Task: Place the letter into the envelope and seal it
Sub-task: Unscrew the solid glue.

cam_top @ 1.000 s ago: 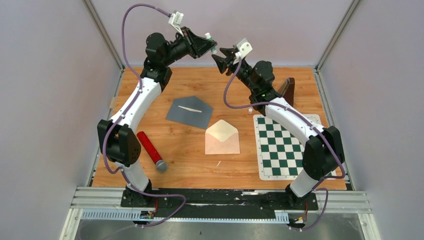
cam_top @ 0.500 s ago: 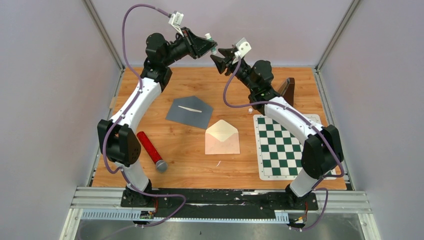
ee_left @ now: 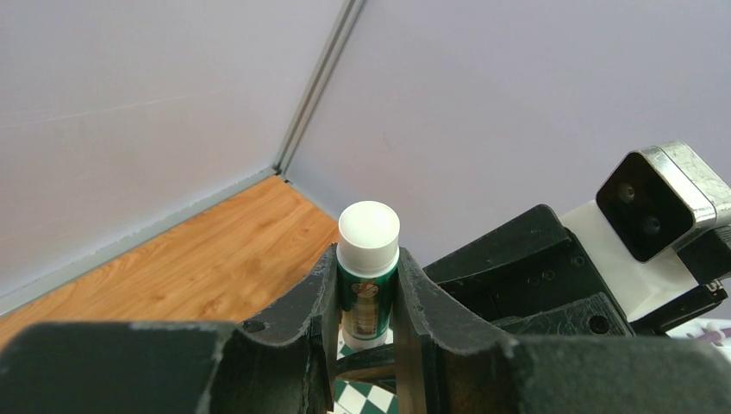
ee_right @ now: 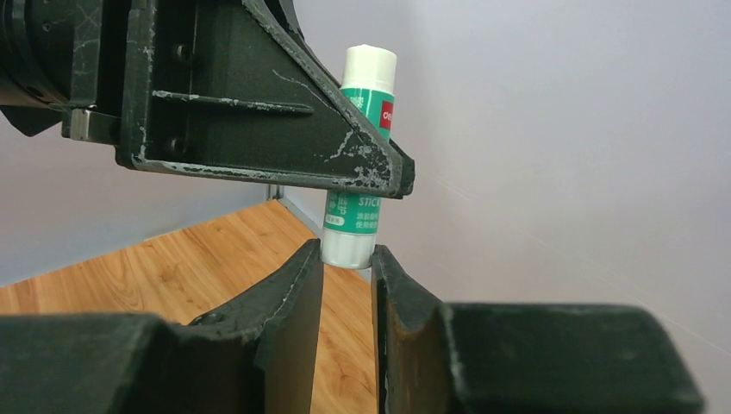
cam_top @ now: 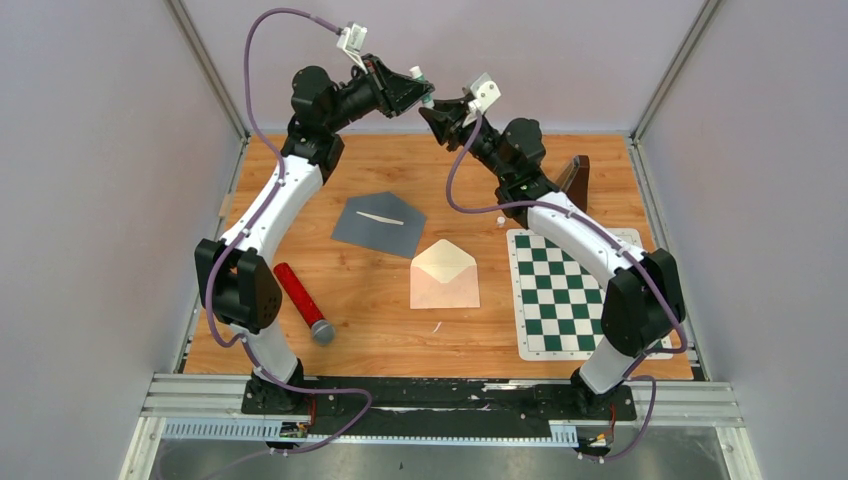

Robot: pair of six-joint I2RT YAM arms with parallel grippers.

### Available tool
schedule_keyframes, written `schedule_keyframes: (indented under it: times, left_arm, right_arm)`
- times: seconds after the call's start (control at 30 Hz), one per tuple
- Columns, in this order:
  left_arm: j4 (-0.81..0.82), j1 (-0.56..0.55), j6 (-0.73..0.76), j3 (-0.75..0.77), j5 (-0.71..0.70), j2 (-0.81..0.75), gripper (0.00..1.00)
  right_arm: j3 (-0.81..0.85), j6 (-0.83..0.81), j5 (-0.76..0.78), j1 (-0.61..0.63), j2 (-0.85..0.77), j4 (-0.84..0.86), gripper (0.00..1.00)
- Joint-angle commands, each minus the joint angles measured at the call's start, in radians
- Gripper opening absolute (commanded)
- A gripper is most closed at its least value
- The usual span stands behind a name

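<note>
A green glue stick (ee_left: 368,285) with white ends is held high above the table's far edge, with my left gripper (ee_left: 366,259) shut on its body. My right gripper (ee_right: 346,254) faces it from the right, and its fingertips (ee_right: 309,259) press on both sides of the stick's lower white end (ee_right: 348,246). From above, both grippers (cam_top: 420,90) (cam_top: 432,110) meet nose to nose. The cream envelope (cam_top: 444,272) lies mid-table with its flap open. No separate letter shows, and I cannot tell whether it is inside the envelope.
A grey sheet (cam_top: 379,222) with a white strip lies left of the envelope. A red cylinder with a grey end (cam_top: 303,302) lies at the front left. A green chessboard mat (cam_top: 570,295) covers the right side, with a dark brown block (cam_top: 575,178) behind it.
My right gripper stayed almost in place at the glue stick and its jaws narrowed onto the lower white end. The left arm stayed still.
</note>
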Motion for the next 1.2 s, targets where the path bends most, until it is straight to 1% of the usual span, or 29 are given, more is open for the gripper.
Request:
schedule_keyframes:
  times: [0.0,0.07,0.1,0.17,0.2,0.27,0.33,0.37,0.4,0.43,0.47,0.5,0.57,0.63,0.77,0.8,0.83,0.87,0.93,0.97,1.0,1.03,1.07,1.1,1.13,1.17]
  left_arm:
    - [0.032,-0.004,-0.003,0.003,0.007,-0.029,0.0]
    - [0.031,-0.004,-0.002,0.005,0.011,-0.027,0.0]
    - [0.028,-0.003,0.0,0.006,0.012,-0.026,0.0]
    - [0.024,-0.004,0.006,0.008,0.017,-0.021,0.0]
    - [0.025,-0.004,0.008,0.008,0.029,-0.019,0.0]
    - [0.048,-0.004,0.014,0.004,0.058,-0.017,0.0]
    - [0.086,-0.004,0.033,0.005,0.112,-0.012,0.0]
    - [0.121,0.0,0.044,0.006,0.168,-0.004,0.0]
    - [0.16,0.004,0.048,0.017,0.203,0.001,0.0]
    - [0.174,0.012,0.048,0.039,0.269,0.021,0.0]
    - [0.201,0.017,0.042,0.053,0.299,0.032,0.0]
    - [0.216,0.025,0.032,0.079,0.345,0.052,0.0]
    - [0.267,0.035,-0.004,0.115,0.39,0.081,0.0]
    - [0.308,0.039,-0.029,0.143,0.411,0.102,0.0]
    - [0.311,0.039,-0.037,0.169,0.424,0.115,0.0]
    - [0.296,0.039,-0.027,0.166,0.421,0.11,0.0]
    - [0.282,0.039,-0.02,0.156,0.403,0.105,0.0]
    - [0.249,0.039,-0.004,0.149,0.387,0.091,0.0]
    - [0.203,0.039,0.021,0.117,0.314,0.063,0.0]
    - [0.187,0.039,0.027,0.091,0.242,0.051,0.0]
    - [0.151,0.039,0.026,0.078,0.199,0.027,0.0]
    - [0.135,0.039,0.023,0.057,0.129,0.017,0.0]
    - [0.102,0.038,0.016,0.049,0.068,-0.002,0.0]
    - [0.065,0.036,0.007,0.038,0.042,-0.01,0.0]
    - [0.047,0.035,0.0,0.03,-0.015,-0.023,0.0]
    - [0.007,0.035,-0.018,0.03,-0.041,-0.03,0.0]
  right_arm:
    - [0.059,0.029,0.018,0.004,0.001,0.006,0.23]
    - [0.068,0.032,0.017,0.004,0.006,-0.005,0.22]
    - [0.072,0.032,0.01,0.003,0.007,-0.008,0.19]
    - [0.077,0.062,-0.055,-0.008,0.003,-0.01,0.02]
    - [0.086,0.118,-0.13,-0.028,0.001,-0.016,0.0]
    - [0.143,0.321,-0.348,-0.096,0.024,-0.034,0.0]
    - [0.284,0.556,-0.63,-0.158,0.111,-0.07,0.04]
    - [0.375,0.717,-0.798,-0.185,0.179,-0.045,0.03]
    - [0.463,0.882,-0.933,-0.202,0.247,-0.013,0.03]
    - [0.579,0.927,-1.019,-0.205,0.288,-0.08,0.02]
    - [0.618,0.942,-1.088,-0.208,0.311,-0.093,0.01]
    - [0.636,0.986,-1.137,-0.211,0.324,-0.057,0.0]
    - [0.668,1.027,-1.202,-0.219,0.344,-0.049,0.0]
    - [0.697,1.076,-1.238,-0.227,0.372,-0.04,0.0]
    - [0.71,1.079,-1.224,-0.237,0.386,-0.062,0.0]
    - [0.709,1.054,-1.216,-0.236,0.381,-0.081,0.04]
    - [0.703,1.016,-1.196,-0.239,0.374,-0.112,0.11]
    - [0.693,0.984,-1.168,-0.24,0.366,-0.15,0.22]
    - [0.668,0.92,-1.106,-0.255,0.343,-0.226,0.43]
    - [0.649,0.877,-1.072,-0.263,0.321,-0.25,0.53]
    - [0.611,0.818,-1.016,-0.271,0.286,-0.283,0.55]
    - [0.553,0.74,-0.942,-0.274,0.24,-0.304,0.57]
    - [0.476,0.633,-0.838,-0.272,0.178,-0.309,0.6]
    - [0.348,0.511,-0.703,-0.256,0.109,-0.312,0.63]
    - [0.249,0.34,-0.534,-0.221,0.032,-0.312,0.67]
    - [0.148,0.164,-0.36,-0.168,-0.036,-0.27,0.76]
